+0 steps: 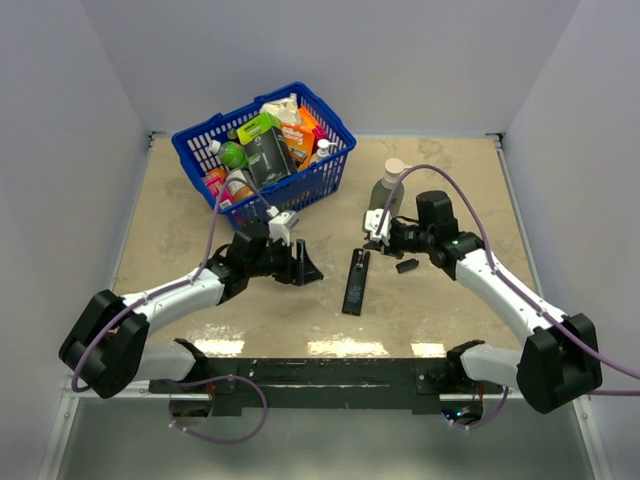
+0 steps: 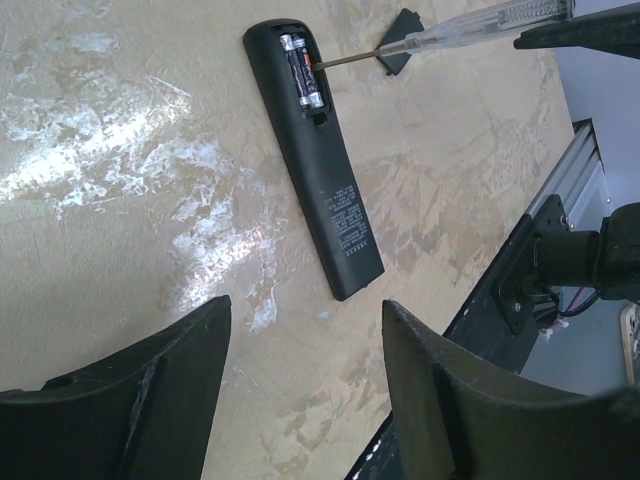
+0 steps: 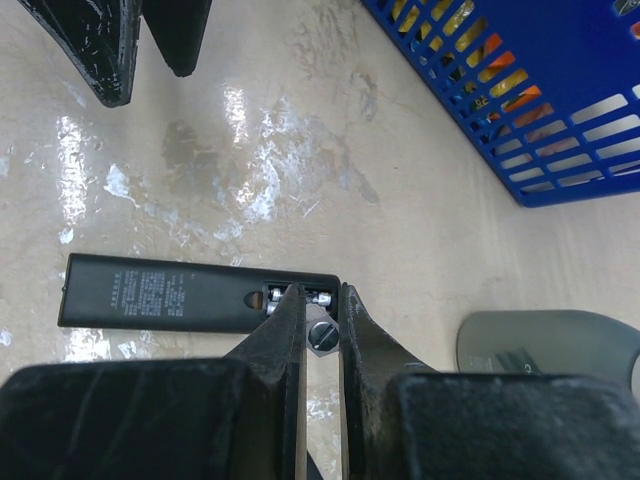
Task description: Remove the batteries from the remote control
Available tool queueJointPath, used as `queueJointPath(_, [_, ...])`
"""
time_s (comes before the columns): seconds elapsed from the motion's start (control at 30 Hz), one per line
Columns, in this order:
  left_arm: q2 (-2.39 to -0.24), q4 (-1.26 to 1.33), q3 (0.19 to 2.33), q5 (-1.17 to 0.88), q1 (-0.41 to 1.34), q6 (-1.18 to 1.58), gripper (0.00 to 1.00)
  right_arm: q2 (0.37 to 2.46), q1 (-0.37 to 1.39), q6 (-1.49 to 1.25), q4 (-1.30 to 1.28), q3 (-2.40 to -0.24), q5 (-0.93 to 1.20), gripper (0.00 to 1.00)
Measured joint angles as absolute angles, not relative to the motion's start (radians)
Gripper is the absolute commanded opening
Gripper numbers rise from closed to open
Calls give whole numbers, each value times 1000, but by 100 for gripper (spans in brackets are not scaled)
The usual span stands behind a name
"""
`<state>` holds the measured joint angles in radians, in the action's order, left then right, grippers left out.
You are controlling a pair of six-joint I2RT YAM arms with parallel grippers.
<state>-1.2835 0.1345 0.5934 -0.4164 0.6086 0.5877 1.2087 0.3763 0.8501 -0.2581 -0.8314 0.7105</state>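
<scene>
Air alone filled the left pincer, its fingers spread wide, low over the bench. Just right of it, between both pincers, lay the remote control, slot upward, the batteries seated at the end nearest the right pincer. That pincer was clamped on a screwdriver whose tip reached the batteries. A black cover lay just beside it.

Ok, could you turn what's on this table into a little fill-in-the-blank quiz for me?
1. The two batteries lie inside the battery slot of the ____.
2. The right gripper is shut on a ____, its tip at the batteries.
3. The left gripper hangs with its jaws ____.
4. The basket is coloured ____.
Missing words: remote control; screwdriver; open; blue.
</scene>
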Motion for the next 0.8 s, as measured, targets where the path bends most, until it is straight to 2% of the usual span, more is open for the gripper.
queueJointPath(0.77, [-1364, 164, 603, -417, 609, 599, 66, 1314, 283, 833, -156, -819, 829, 0])
queueJointPath(0.8, [-1374, 168, 607, -417, 609, 604, 65, 1315, 274, 818, -134, -809, 834, 2])
